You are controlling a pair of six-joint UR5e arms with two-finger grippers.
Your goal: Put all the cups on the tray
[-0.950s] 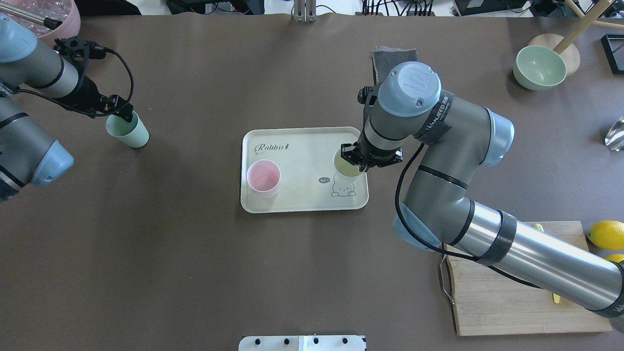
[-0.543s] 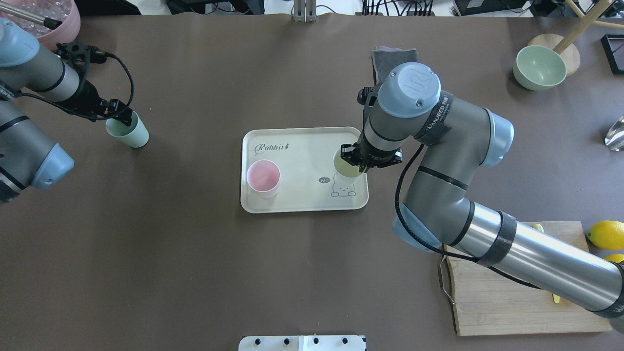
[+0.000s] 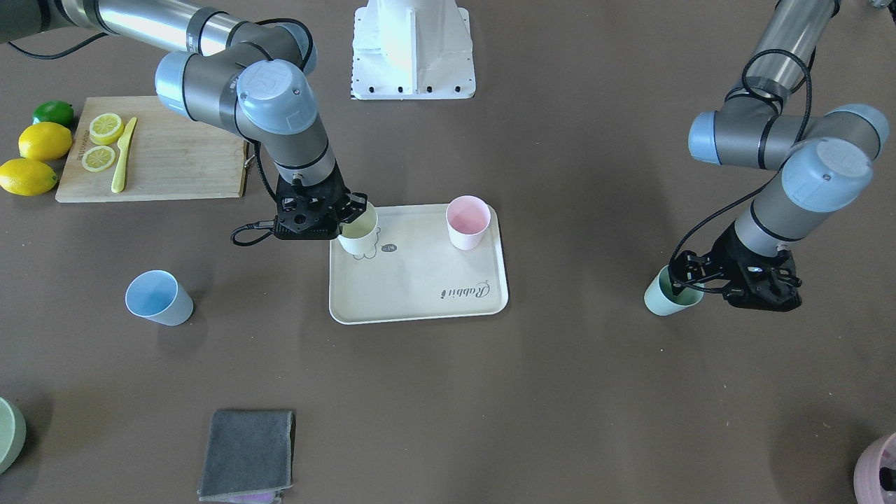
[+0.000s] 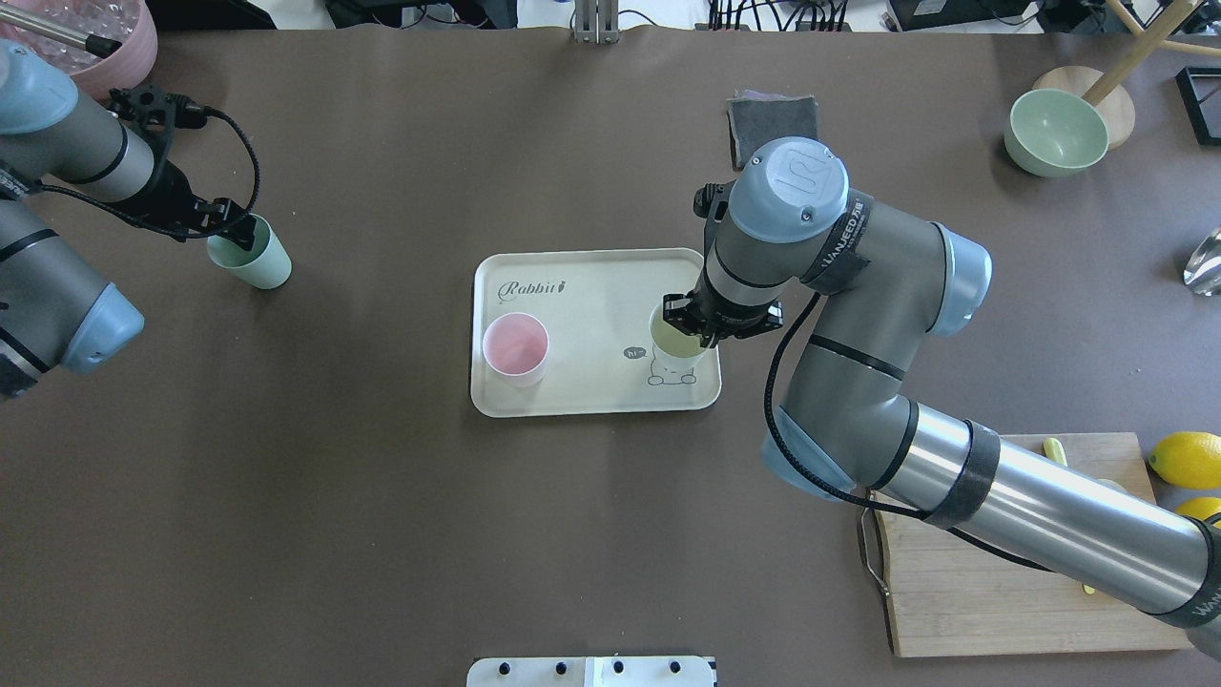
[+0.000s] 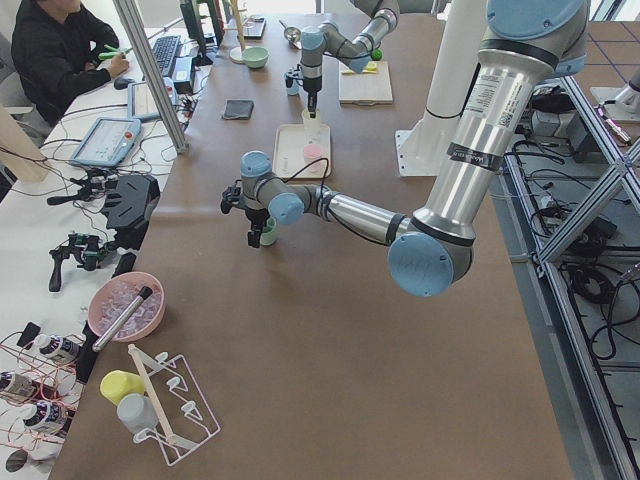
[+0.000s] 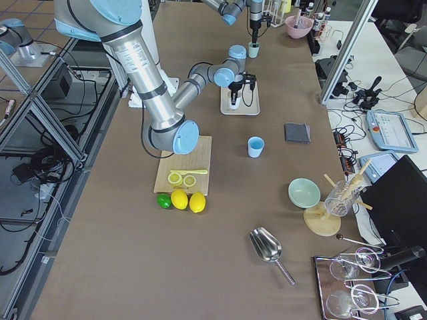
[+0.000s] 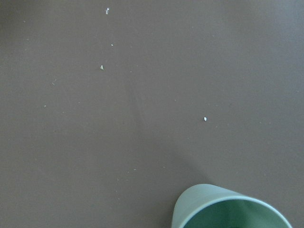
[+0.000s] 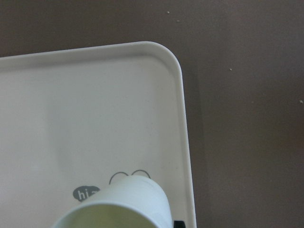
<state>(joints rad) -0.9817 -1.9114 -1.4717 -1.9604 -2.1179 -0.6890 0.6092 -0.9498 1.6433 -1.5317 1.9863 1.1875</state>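
Note:
The cream tray (image 4: 591, 286) (image 3: 420, 280) lies mid-table. A pink cup (image 4: 515, 348) (image 3: 467, 221) stands on it. My right gripper (image 4: 704, 327) (image 3: 348, 214) is shut on the rim of the pale yellow cup (image 4: 673, 339) (image 3: 358, 234) (image 8: 114, 206), at the tray's cartoon corner. I cannot tell whether this cup rests on the tray. My left gripper (image 4: 234, 227) (image 3: 684, 276) sits at the rim of the mint green cup (image 4: 253, 260) (image 3: 663, 299) (image 7: 232, 209), which stands upright on the table; the jaws look open around the rim. The light blue cup (image 3: 158, 298) (image 6: 255, 147) stands on the table off the tray, hidden by the right arm in the overhead view.
A wooden cutting board (image 4: 1002, 582) (image 3: 168, 161) with lemon slices and a knife lies near the right arm, lemons (image 3: 28, 175) beside it. A grey cloth (image 3: 246, 453) (image 4: 773, 119), a pale green bowl (image 4: 1054, 132) and a pink pot (image 4: 114, 43) lie along the far side.
The right gripper has carried the yellow cup a little toward the robot, over the cartoon. The left arm shifted slightly at the green cup, which stayed put.

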